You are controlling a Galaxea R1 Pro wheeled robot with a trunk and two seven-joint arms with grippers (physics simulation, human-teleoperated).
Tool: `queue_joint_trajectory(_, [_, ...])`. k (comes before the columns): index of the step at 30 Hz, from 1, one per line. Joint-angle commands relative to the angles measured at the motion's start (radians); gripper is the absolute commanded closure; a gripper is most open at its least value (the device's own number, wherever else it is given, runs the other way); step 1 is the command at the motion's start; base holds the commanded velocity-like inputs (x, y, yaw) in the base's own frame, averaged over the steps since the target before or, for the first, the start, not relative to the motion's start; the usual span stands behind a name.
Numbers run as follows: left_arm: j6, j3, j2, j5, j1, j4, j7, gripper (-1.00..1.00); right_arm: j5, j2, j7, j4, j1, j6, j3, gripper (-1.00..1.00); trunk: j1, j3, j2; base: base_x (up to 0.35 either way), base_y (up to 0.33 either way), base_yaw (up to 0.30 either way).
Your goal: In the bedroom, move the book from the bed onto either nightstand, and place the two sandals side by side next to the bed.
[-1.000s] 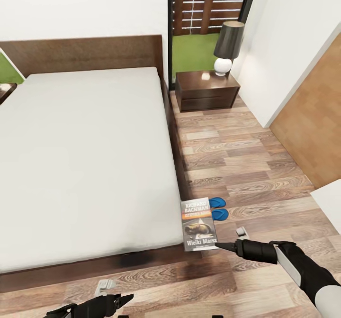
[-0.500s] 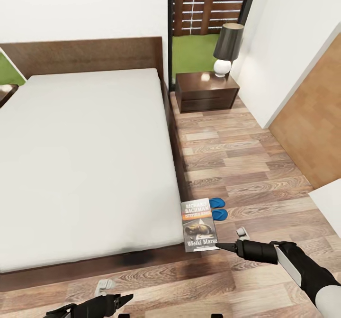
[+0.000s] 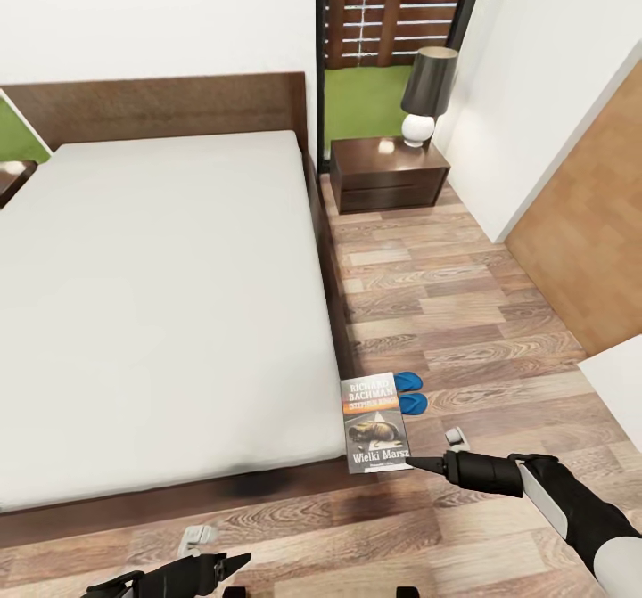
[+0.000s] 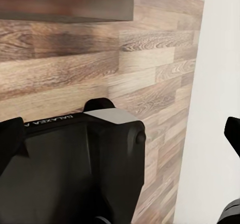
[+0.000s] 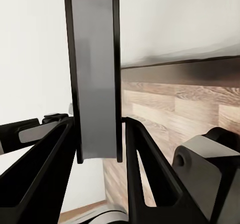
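Sandals (image 3: pixel 411 393) lie paired on the floor beside the bed (image 3: pixel 160 313), so that part looks done. Right pincer (image 3: pixel 412 464) is clamped on the book (image 3: pixel 375 422), held off the mattress edge; nightstand (image 3: pixel 389 173) is well apart ahead. Left pincer (image 3: pixel 234 564) hangs low, its spread unclear.

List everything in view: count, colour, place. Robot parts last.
bed: 1, dark-brown frame, light-grey mattress, left of centre
book: 1, dark cover, held off the bed's near right corner
sandals: 2, blue, side by side on the floor by the bed, partly behind the book
nightstands: 2, dark brown, one right of the headboard, one partly in view at the left edge
lamp: 1, dark shade, white base, on the right nightstand
right gripper: 1, black, shut on the book's edge
left gripper: 1, black, low, near edge
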Motion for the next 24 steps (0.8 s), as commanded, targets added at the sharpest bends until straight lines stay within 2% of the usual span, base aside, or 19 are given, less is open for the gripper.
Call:
queue_joint_trajectory(1, [0.003, -0.008, 0.001, 0.01, 0.0, 0.0, -0.002, -1.0, -0.009, -0.001, -0.001, -0.001, -0.001, 0.008, 0.005, 1.0, -0.004, 0.003, 0.007, 0.0, 0.0, 0.0])
queue_joint_trajectory(7, [0.003, -0.008, 0.001, 0.01, 0.0, 0.0, -0.003, -1.0, -0.005, -0.004, -0.005, 0.001, -0.001, 0.004, 0.004, 1.0, -0.027, 0.021, 0.049, 0.0, 0.0, 0.0])
queue_joint_trajectory(9, [0.003, -0.008, 0.001, 0.01, 0.0, 0.0, -0.003, -1.0, -0.001, -0.034, -0.005, 0.001, -0.001, 0.002, 0.003, 1.0, -0.034, 0.028, 0.063, 0.0, 0.0, 0.0])
queue_joint_trajectory(11, [0.003, -0.008, 0.001, 0.009, 0.0, 0.0, -0.004, -1.0, 0.0, -0.079, -0.003, 0.001, -0.001, 0.001, 0.003, 1.0, -0.042, 0.034, 0.077, 0.0, 0.0, 0.0])
queue_joint_trajectory(15, [0.003, -0.008, 0.001, 0.009, 0.0, 0.0, -0.003, -1.0, 0.001, -0.113, -0.001, 0.0, -0.001, 0.0, 0.004, 1.0, -0.057, 0.046, 0.105, 0.0, 0.0, 0.0])
queue_joint_trajectory(24, [0.003, -0.008, 0.0, 0.01, 0.0, 0.0, -0.002, -1.0, 0.001, -0.119, -0.001, -0.001, -0.001, 0.005, 0.005, 1.0, -0.092, 0.076, 0.168, 0.0, 0.0, 0.047])
